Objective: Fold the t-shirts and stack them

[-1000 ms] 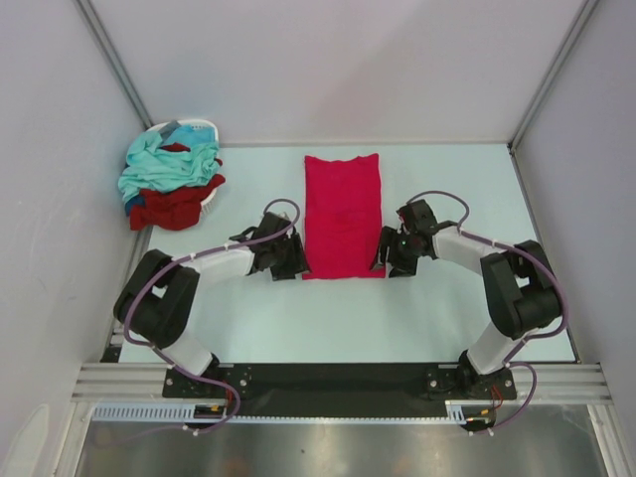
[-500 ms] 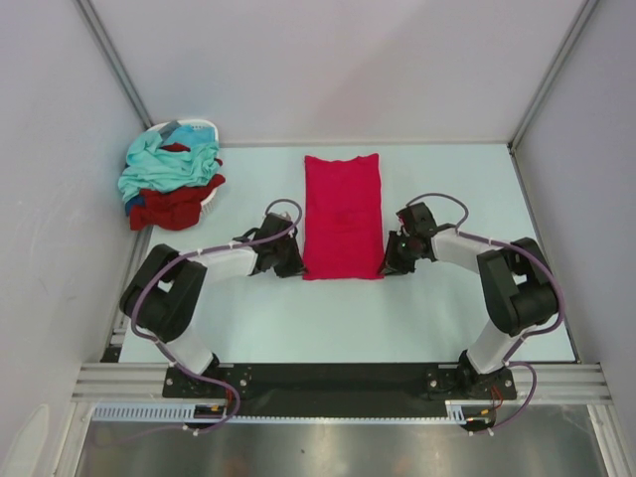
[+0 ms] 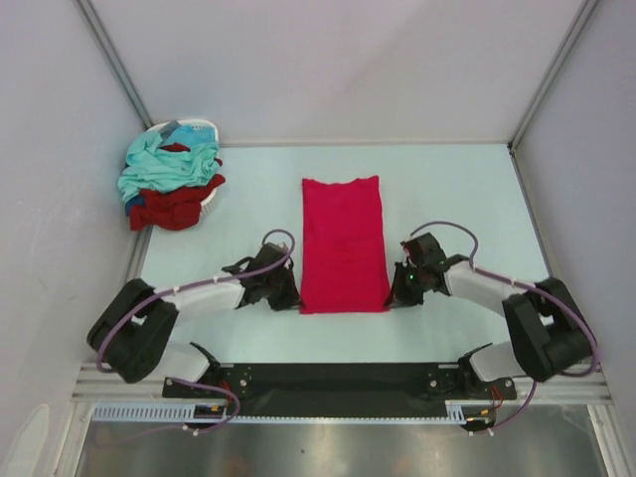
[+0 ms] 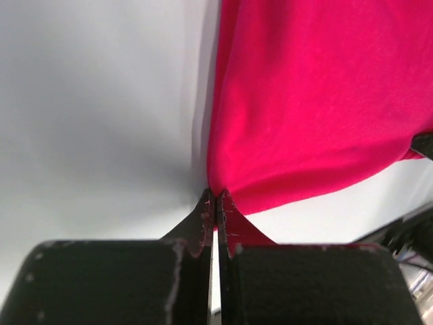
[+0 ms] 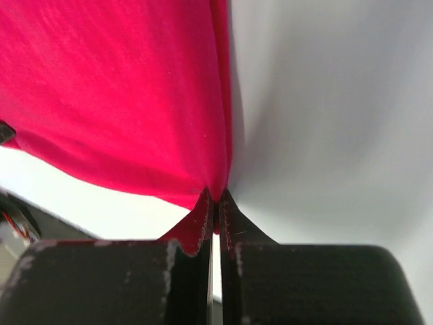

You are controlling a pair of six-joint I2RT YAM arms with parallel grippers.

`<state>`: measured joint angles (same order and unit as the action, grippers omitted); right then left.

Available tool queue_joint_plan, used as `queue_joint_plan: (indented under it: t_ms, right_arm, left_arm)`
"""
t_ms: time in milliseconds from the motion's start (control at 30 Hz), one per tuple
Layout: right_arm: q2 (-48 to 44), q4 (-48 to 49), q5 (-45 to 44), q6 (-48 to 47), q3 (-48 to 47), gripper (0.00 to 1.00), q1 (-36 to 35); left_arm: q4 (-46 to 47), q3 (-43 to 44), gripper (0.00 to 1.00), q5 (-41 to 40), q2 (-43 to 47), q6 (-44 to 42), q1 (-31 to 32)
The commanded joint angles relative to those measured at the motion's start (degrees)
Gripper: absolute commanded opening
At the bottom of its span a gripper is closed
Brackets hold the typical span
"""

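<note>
The left hand (image 4: 215, 200) is clenched on the near left corner of the crimson-pink t-shirt (image 3: 343, 243) lying on the worktop (image 3: 457, 189). The right hand (image 5: 216, 198) pinches its near right corner.

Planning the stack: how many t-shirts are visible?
At least 4: pink shirt flat mid-table; teal, dark red and blue shirts heaped on the basket, far left. Others may hide beneath.

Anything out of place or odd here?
Nothing alarming. The pink shirt lies flat as a long strip, the left gripper and right gripper each shut on a near corner. Only the heap of shirts at the far left spills over its white basket.
</note>
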<state>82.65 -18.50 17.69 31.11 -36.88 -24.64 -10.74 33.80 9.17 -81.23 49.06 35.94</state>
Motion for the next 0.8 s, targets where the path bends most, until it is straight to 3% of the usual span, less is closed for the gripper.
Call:
queue_joint_plan:
  t_ms: [0, 167, 300, 433, 600, 767]
  right_arm:
    - [-10.63, -14.17, 0.50, 3.42, 6.20, 0.00, -3.65]
    - [-22.60, -23.41, 0.77, 7.29, 2.88, 0.00, -3.83]
    - [-26.40, -28.95, -1.78, 7.74, -3.27, 0.00, -3.75]
    - [-22.82, -28.79, -3.28, 5.81, -9.07, 0.00, -2.26]
    - [-15.87, -25.54, -2.40, 0.01, -15.75, 0.00, 3.63]
    - [-7.78, -20.80, -3.19, -4.39, -23.40, 0.00, 6.88]
  left_arm:
    - [-12.52, -3.65, 0.00, -0.38, 7.48, 6.13, 5.44]
    - [-20.97, -2.70, 0.00, -2.57, 20.04, 11.05, 7.03]
    - [-29.67, 5.28, 0.00, -6.62, 26.12, 10.45, 6.16]
    - [-30.83, 11.27, 0.00, -8.20, 24.29, 6.24, 3.88]
    - [-28.29, 19.08, 0.00, -8.03, 19.01, -0.79, -3.50]
    - [-25.30, 28.15, 0.00, -8.99, 9.63, -7.21, -6.85]
